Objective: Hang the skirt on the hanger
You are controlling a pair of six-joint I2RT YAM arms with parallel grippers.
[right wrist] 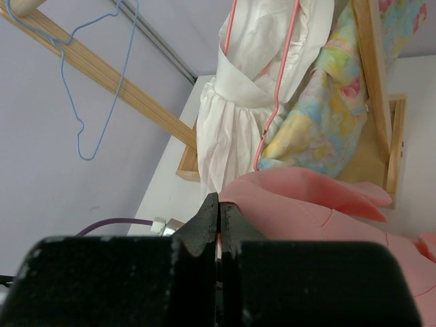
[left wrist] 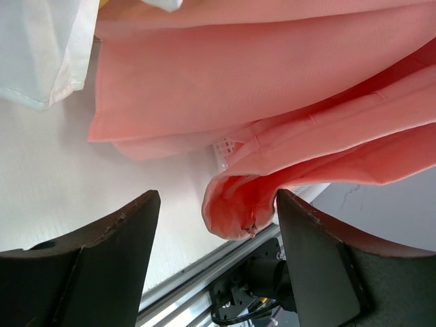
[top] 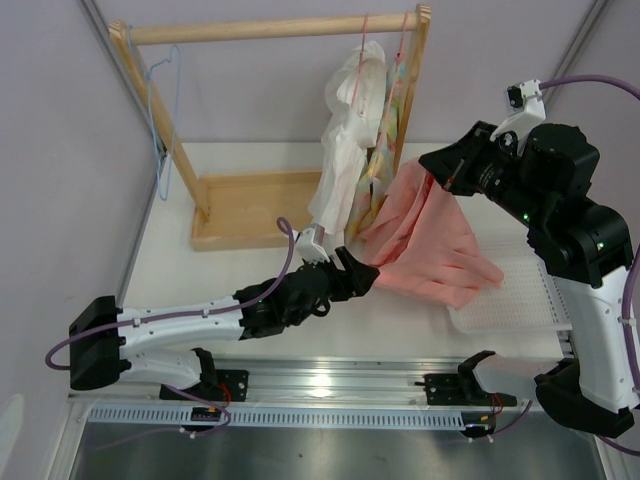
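Between the spread jaws of the left gripper (left wrist: 214, 204) droops a rolled fold of the skirt (left wrist: 272, 88). It sits nearer the right-hand finger but is clamped by neither, so that gripper stands wide and holds nothing. Up and across from it, the right gripper (top: 443, 170) is pressed shut on an upper edge of the skirt. The cloth falls away below its fingertips in a loose fan, the lower part hanging above the table (top: 400, 335), in front of the corner of a white tray (top: 520, 305).

The fabric looks thin, light and wholly limp. It sags wherever it is not held, and from a single pinch it hangs bunched. A bite on one layer may pull the layers apart, so I judge the firmer waistband the better hold, taken at two spread points to keep the opening taut. Whether the right gripper has waist or hem, I cannot tell. The fold ahead of the left gripper looks thick enough to bite into.

The hanger (top: 163, 110), thin blue wire, hangs on the wooden rack (top: 260, 30) far to the left of both grippers, well apart from the skirt. A white garment (top: 345, 140) and a pastel garment (top: 388, 150) hang just beyond the left gripper, beside the skirt, and could snag it.
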